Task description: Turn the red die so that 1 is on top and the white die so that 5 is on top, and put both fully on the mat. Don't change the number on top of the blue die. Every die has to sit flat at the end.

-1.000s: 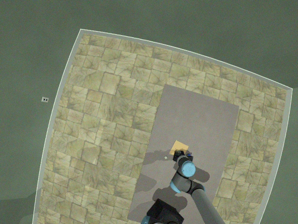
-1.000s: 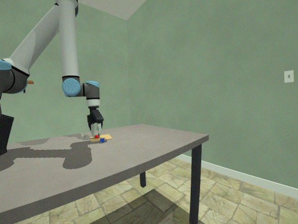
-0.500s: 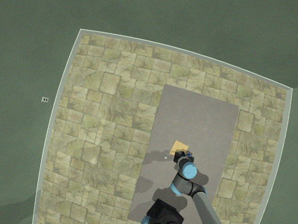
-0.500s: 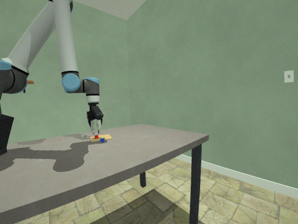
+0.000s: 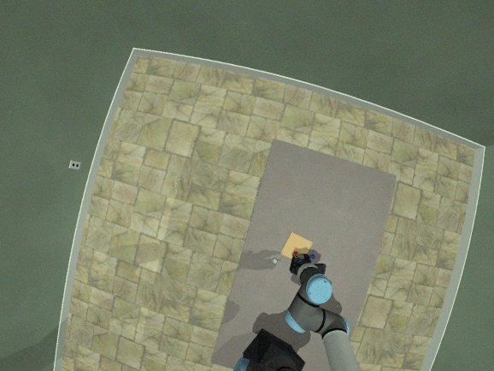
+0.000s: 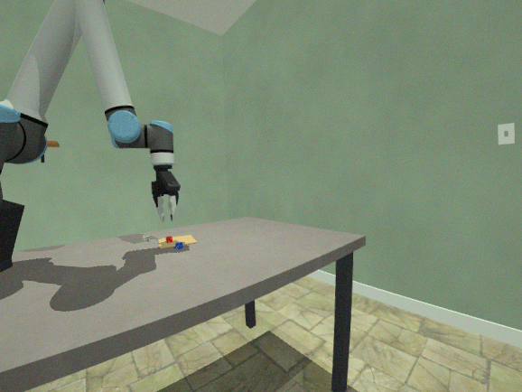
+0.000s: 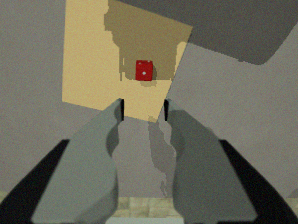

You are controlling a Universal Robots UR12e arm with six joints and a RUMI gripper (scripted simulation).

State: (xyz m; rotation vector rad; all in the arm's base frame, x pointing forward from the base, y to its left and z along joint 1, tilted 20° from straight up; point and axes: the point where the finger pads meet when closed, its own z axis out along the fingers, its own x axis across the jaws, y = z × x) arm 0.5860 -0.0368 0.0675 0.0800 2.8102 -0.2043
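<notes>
Exterior view, items listed from left to right with places given against the tan mat (image 6: 186, 238): the arm's grey and blue wrist descends from the upper left and ends in the gripper (image 6: 165, 219), which hangs in the air above the mat's left end, well apart from the table (image 6: 271, 253), its two pale fingers (image 6: 161, 210) set slightly apart with nothing between them. White die (image 6: 145, 237): on the grey table top just left of the mat, off it; its top number is too small to read. Red die (image 6: 169, 239): sitting on the mat toward its left end. Blue die (image 6: 179, 246): at the mat's near edge, just right of the red die; whether it lies wholly on the mat cannot be told from here. Wrist view: the red die (image 7: 144, 70) lies flat on the mat (image 7: 90, 65) in the gripper's shadow, a single white pip on its upward face, seen beyond and between the two grey fingers, clear of both. Top view: the white die (image 5: 274, 259) lies left of the mat (image 5: 297, 242), and the blue die (image 5: 313, 256) just off its lower right edge.
</notes>
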